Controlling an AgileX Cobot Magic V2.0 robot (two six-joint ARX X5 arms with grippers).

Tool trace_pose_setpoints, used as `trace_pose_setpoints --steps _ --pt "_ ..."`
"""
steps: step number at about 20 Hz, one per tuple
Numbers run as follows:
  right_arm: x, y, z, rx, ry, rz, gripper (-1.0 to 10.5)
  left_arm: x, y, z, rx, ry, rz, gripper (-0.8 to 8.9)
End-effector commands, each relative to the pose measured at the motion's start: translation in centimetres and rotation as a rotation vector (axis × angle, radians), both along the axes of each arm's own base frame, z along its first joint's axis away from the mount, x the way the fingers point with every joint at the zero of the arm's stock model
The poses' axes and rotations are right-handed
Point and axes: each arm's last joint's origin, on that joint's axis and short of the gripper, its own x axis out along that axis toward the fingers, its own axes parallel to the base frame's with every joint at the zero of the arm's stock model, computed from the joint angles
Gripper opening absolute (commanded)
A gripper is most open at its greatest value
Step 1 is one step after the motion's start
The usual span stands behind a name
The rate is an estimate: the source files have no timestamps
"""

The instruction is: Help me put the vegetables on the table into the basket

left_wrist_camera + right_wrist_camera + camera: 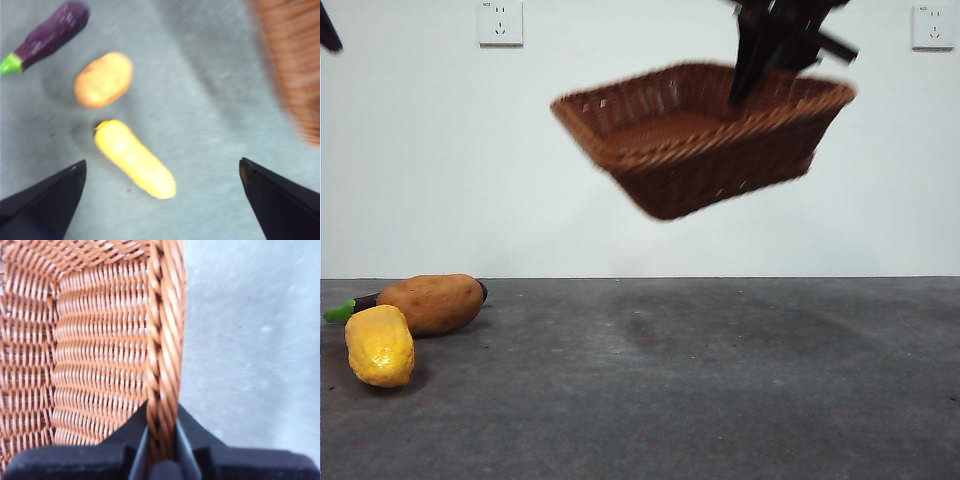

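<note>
Basket: the basket (705,135) hangs in the air, tilted, well above the table (720,390), and looks empty inside.
Right gripper: the right gripper (161,440) has its jaws pressed together on the braided rim, one inside the wall and one outside; in the front view it comes down dark from the top onto the far right rim.
Left gripper: the left gripper (160,172) is spread wide and holds nothing, above the vegetables.
Vegetables: all three lie close together on the table, well apart from the basket; the potato (432,303) and the yellow corn (380,345) sit just beside each other, with the eggplant (350,306) behind the potato.
Step in hand: I'd say the basket is being carried, with no vegetable in it yet.
Next move: it likely calls for holding the basket up in the air while the open gripper goes down to a vegetable, perhaps the corn right under it.
</note>
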Motion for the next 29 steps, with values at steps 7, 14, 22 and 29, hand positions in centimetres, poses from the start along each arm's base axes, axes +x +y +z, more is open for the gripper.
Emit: trace_pose_setpoints --steps 7,14,22,29 --pt "-5.7 -2.2 5.2 -0.008 -0.135 0.039 -0.1 6.6 -2.8 -5.2 0.037 0.241 0.077 6.59" --pt "-6.2 -2.4 4.9 -0.05 -0.1 0.074 -0.1 9.6 -6.1 -10.0 0.108 0.397 0.164 6.59" --pt "-6.3 -2.2 4.9 -0.006 -0.082 0.132 -0.1 11.0 -7.2 -12.8 0.129 0.523 0.251 5.51" --pt "-6.4 -2.2 4.8 -0.014 -0.078 0.145 -0.1 11.2 -7.8 -14.4 0.16 0.584 0.253 2.25"
